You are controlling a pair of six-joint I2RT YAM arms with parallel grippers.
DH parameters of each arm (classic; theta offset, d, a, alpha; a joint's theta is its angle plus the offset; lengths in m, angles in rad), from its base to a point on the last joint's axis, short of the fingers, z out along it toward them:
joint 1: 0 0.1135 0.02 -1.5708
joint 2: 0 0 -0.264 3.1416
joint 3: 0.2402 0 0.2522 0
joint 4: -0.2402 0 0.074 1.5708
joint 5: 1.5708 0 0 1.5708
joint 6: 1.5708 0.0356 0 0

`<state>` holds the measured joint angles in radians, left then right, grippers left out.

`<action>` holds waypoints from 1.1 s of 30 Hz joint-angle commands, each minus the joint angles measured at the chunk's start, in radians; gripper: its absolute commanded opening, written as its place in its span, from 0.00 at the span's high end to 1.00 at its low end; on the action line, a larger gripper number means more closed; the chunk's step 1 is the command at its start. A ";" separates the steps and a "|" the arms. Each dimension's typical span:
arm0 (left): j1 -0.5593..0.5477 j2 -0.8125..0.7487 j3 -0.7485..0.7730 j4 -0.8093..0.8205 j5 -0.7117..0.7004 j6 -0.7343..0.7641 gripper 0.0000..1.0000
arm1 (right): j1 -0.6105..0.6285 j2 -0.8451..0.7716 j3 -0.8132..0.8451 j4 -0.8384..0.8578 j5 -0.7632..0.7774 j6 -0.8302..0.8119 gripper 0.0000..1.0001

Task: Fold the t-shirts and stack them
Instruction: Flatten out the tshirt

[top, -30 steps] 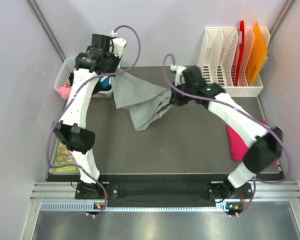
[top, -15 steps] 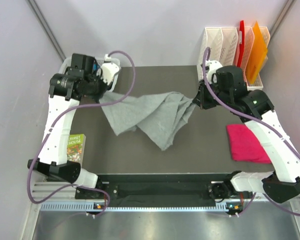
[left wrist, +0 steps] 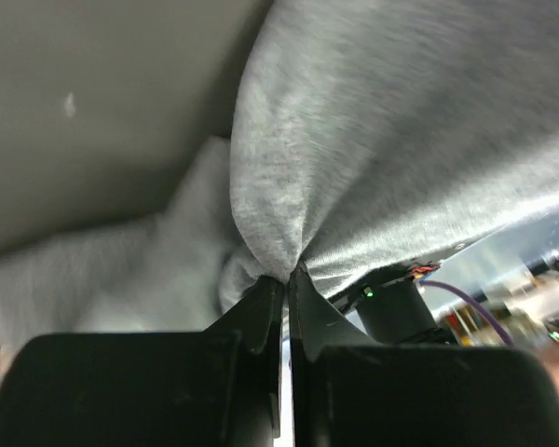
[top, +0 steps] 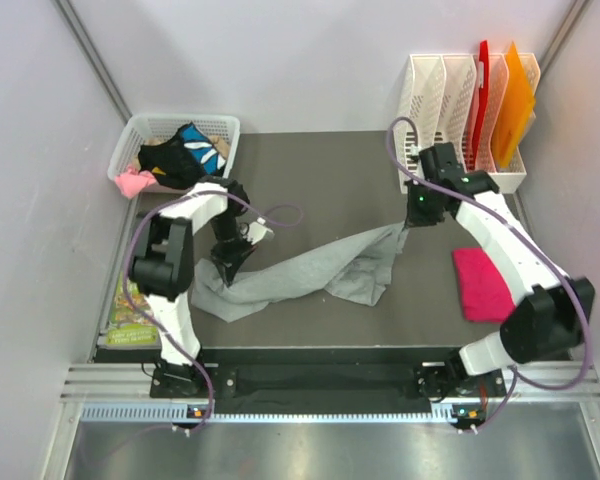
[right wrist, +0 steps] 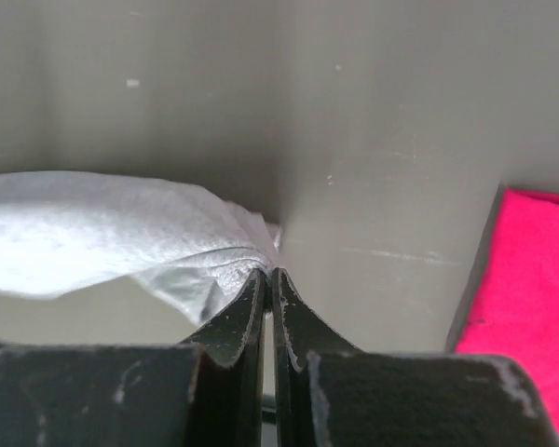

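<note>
A white basket (top: 180, 117) heaped with mixed clothing stood at the far left corner of the dark tabletop (top: 320, 165), and a colourful book (top: 125, 318) lay along the left edge, partly hidden by the left arm. Just right of that arm's elbow, the left end effector (top: 223, 272) pointed down at the tabletop with its fingers clamped tight on a bunched fold of the light heather-grey t-shirt (top: 300, 272); its wrist camera showed the cloth pinched between the closed tips and fanning out above them.

The grey shirt ran as a rumpled, twisted band across the middle of the tabletop, rising from the left end effector towards the right one, with a loose flap sagging near its right end. The right end effector (top: 407, 224) gripped the shirt's far right corner, fingers closed on a thin edge of fabric well above the surface.

Further right, well apart from the grey shirt, the magenta-pink t-shirt (top: 483, 284) lay folded in a small rectangle. Behind it, a white file rack (top: 445, 95) at the far right corner held a red folder (top: 483, 75) and an orange folder (top: 517, 100) upright.
</note>
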<state>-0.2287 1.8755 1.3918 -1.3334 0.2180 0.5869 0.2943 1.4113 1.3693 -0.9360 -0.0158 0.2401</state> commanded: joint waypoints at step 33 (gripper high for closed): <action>-0.018 -0.328 -0.172 0.177 -0.325 0.054 0.15 | -0.075 0.520 0.243 0.177 0.096 -0.058 1.00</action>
<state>-0.2462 1.5528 1.2976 -1.1564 -0.1440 0.6136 0.2260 1.9198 1.5597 -0.7742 0.0776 0.1913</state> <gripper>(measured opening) 0.898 0.014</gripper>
